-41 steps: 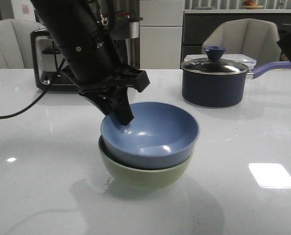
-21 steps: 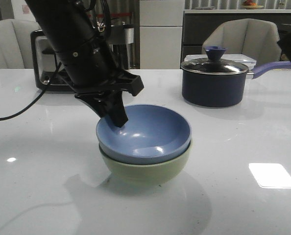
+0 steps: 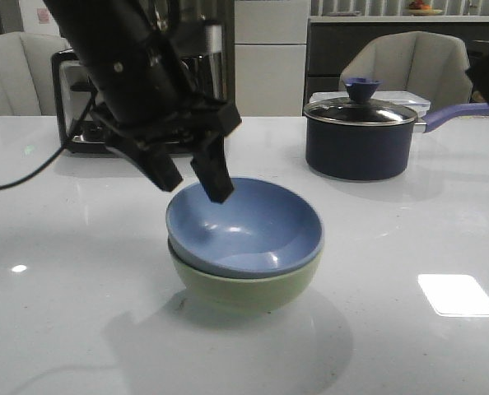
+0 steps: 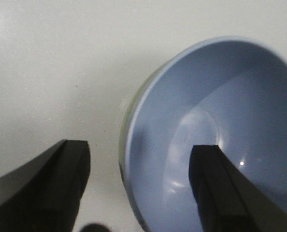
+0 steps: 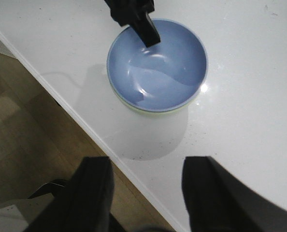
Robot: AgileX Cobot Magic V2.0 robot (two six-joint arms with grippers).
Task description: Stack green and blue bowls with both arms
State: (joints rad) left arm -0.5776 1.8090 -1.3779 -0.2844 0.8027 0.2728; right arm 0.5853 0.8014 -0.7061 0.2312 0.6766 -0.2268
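Table (image 3: 55,271), white and glossy, carries everything, with the stacked bowls near its front middle as the landmark. Behind the stack and to the right stands a dark navy saucepan (image 3: 360,140) with its lid on; behind and to the left sits a toaster (image 3: 72,115), partly hidden by the left arm.

Green bowl (image 3: 249,288) rests on the table, and the blue bowl (image 3: 244,226) sits nested inside it, tilted a little, so that only a band of green shows beneath the blue rim. Judged from that, the stacking itself looks nearly done; what seems left is for the blue bowl to sit level and the arms to draw clear.

Left hand (image 3: 191,177) hangs just above the stack's rear left rim, fingers spread, one over the bowl's inside and one outside, gripping nothing. In its own wrist view the rim lies between the two fingers with daylight on either side. Right hand (image 5: 143,193) is high and off to the right of the stack, fingers apart and empty.

Against the earlier frames, the left hand has let go: its fingers were closed on the blue rim and the blue bowl sat tilted, whereas now they stand parted and lifted, but the bowl is still tilted.
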